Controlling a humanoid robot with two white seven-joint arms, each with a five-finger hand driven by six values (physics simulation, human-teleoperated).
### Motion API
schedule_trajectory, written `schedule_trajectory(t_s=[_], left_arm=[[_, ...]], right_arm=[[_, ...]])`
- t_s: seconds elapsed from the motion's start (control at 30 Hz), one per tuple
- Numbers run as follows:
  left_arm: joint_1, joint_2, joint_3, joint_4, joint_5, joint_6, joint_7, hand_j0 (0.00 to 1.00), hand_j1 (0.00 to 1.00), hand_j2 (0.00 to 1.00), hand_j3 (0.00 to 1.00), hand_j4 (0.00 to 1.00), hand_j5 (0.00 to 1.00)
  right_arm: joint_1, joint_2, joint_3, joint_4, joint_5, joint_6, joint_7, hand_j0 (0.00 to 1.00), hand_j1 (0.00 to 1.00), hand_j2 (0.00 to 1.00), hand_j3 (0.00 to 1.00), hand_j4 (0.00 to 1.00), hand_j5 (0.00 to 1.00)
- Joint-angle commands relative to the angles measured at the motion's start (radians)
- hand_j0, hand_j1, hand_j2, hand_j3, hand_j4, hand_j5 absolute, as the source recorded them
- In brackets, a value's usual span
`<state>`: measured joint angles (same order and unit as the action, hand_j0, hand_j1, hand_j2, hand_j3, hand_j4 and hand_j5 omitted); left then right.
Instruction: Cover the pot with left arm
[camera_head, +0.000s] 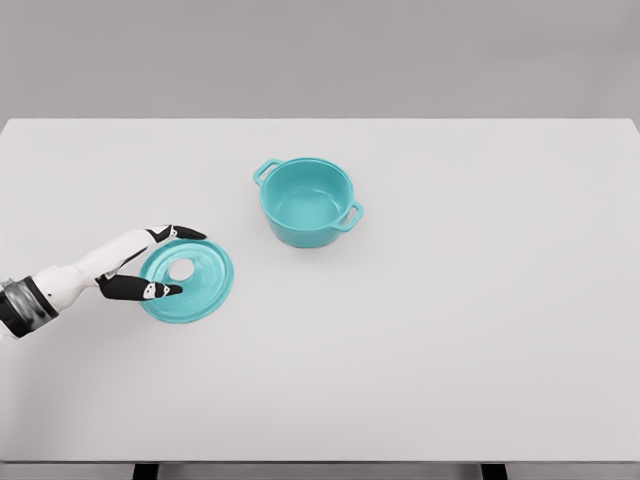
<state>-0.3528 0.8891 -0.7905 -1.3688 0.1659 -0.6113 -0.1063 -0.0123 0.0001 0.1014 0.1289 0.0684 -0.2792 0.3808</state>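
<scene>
A teal pot (306, 203) with two side handles stands open and upright near the middle of the white table (450, 330). Its teal round lid (205, 285) is well to the lower left of the pot, lying flat with its top side up and a pale spot at its centre. My left hand (189, 262) comes in from the left edge and is open over the lid, around its knob. The thumb (150, 290) lies across the lid's lower left and the other fingers (180, 233) reach over its upper edge. The right arm does not show.
The table's far edge runs along the top against a plain grey wall. Its near edge lies along the bottom of the picture, with dark table legs below.
</scene>
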Motion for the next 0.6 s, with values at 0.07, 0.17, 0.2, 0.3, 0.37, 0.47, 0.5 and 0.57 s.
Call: schedule_trajectory(t_s=[0.07, 0.17, 0.2, 0.3, 0.37, 0.47, 0.5, 0.57], left_arm=[[0.0, 0.001, 0.0, -0.001, 0.006, 0.0, 0.0, 0.81, 0.81, 0.81, 0.81, 0.81, 0.81], [0.0, 0.001, 0.0, -0.001, 0.006, 0.0, 0.0, 0.8, 0.8, 0.8, 0.8, 0.8, 0.8], [0.0, 0.001, 0.0, -0.001, 0.006, 0.0, 0.0, 0.8, 0.8, 0.8, 0.8, 0.8, 0.8], [0.0, -0.001, 0.0, 0.0, 0.006, 0.0, 0.0, 0.8, 0.8, 0.8, 0.8, 0.8, 0.8], [0.002, -0.018, -0.001, 0.0, 0.004, 0.0, 0.0, 0.8, 0.8, 0.8, 0.8, 0.8, 0.8], [0.003, -0.018, -0.001, 0.0, 0.003, 0.0, 0.0, 0.8, 0.8, 0.8, 0.8, 0.8, 0.8], [0.003, -0.018, -0.001, 0.002, 0.003, 0.0, 0.0, 0.8, 0.8, 0.8, 0.8, 0.8, 0.8], [0.003, -0.019, -0.001, 0.0, 0.004, 0.0, 0.0, 0.8, 0.8, 0.8, 0.8, 0.8, 0.8]], right_arm=[[0.0, 0.0, 0.0, 0.0, 0.001, 0.0, 0.0, 1.0, 1.0, 1.0, 1.0, 1.0, 1.0], [0.0, 0.0, 0.0, 0.0, 0.001, 0.0, 0.0, 1.0, 1.0, 1.0, 1.0, 1.0, 1.0], [0.0, 0.0, 0.0, 0.0, 0.001, 0.0, 0.001, 1.0, 1.0, 1.0, 1.0, 1.0, 1.0], [0.0, 0.0, 0.0, 0.0, 0.001, 0.0, 0.001, 1.0, 1.0, 1.0, 1.0, 1.0, 1.0], [0.0, 0.0, 0.0, 0.0, 0.001, 0.0, 0.001, 1.0, 1.0, 1.0, 1.0, 1.0, 1.0], [0.0, 0.0, 0.0, 0.0, 0.001, -0.002, 0.0, 1.0, 1.0, 1.0, 1.0, 1.0, 1.0], [0.0, 0.0, 0.0, 0.0, 0.001, 0.0, 0.0, 1.0, 1.0, 1.0, 1.0, 1.0, 1.0], [0.0, 0.0, 0.0, 0.0, 0.001, 0.0, 0.0, 1.0, 1.0, 1.0, 1.0, 1.0, 1.0]])
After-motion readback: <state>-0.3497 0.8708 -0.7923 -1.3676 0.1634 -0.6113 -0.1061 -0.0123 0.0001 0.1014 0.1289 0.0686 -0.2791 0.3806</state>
